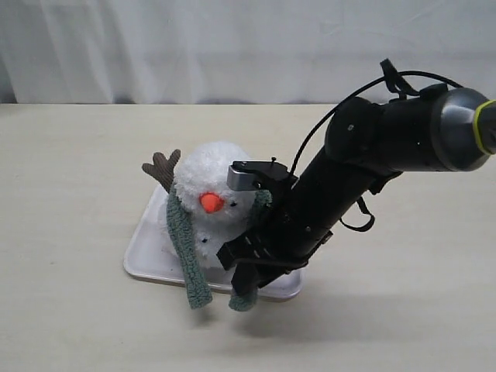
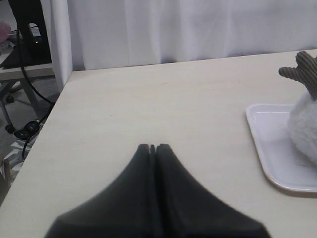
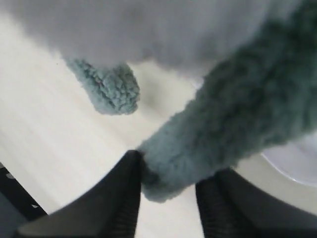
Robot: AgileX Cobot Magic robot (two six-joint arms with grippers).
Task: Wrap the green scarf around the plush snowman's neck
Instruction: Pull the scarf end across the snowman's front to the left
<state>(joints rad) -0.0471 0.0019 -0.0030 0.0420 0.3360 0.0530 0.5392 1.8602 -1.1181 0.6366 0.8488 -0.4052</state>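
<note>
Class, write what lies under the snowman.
A white tray on the table. Its middle is covered by the snowman, part of its right side by the right arm.

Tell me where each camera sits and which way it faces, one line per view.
Exterior: off the arms, looking down across the table at the snowman on its tray, curtain behind; the right arm shows.
Left wrist: on the left arm, looking over bare table toward the curtain; its shut end effector shows.
Right wrist: on the right arm, close on a scarf end sitting in its end effector.
Shared: exterior and left wrist both show tray and twig arm.
</note>
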